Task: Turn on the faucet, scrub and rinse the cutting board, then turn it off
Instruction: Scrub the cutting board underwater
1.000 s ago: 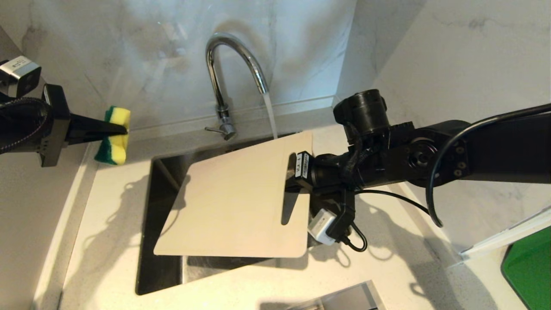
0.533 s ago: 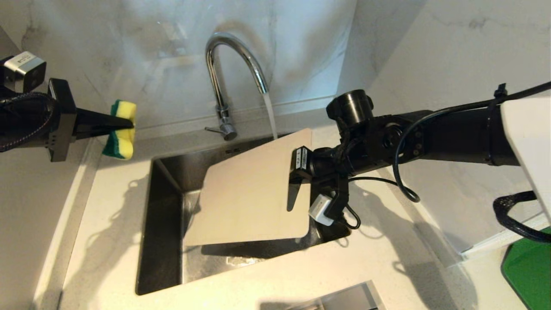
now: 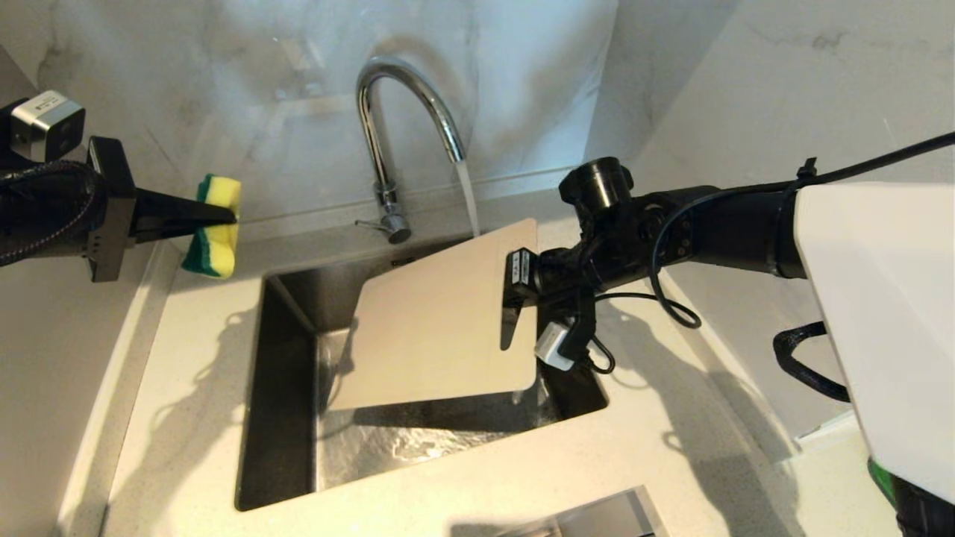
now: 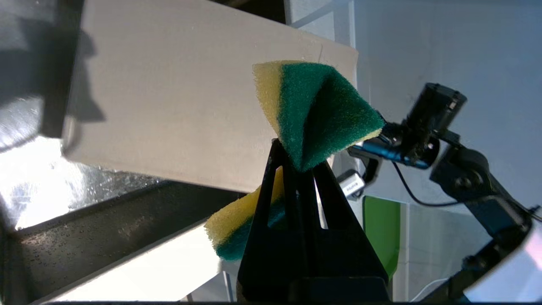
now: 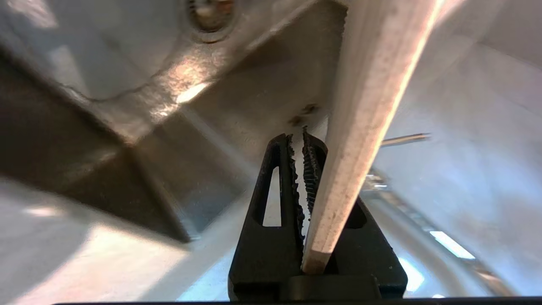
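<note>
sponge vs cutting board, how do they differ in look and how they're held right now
The sponge is small, soft and green-and-yellow, squashed where it is pinched; the cutting board is large, flat, rigid and cream.
The sponge hangs over the counter left of the sink; the cutting board tilts over the sink, water from the faucet hitting its top edge.
Both are clamped: sponge in the left hand, board in the right hand.

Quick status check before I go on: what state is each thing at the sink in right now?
Chrome gooseneck faucet: on, water running.
Cream plastic cutting board: tilted over the sink, clamped at its right edge.
Green-and-yellow sponge: pinched, off the board.
Steel sink: wet at the bottom.
Left end effector: shut on the sponge.
Right end effector: shut on the board.
</note>
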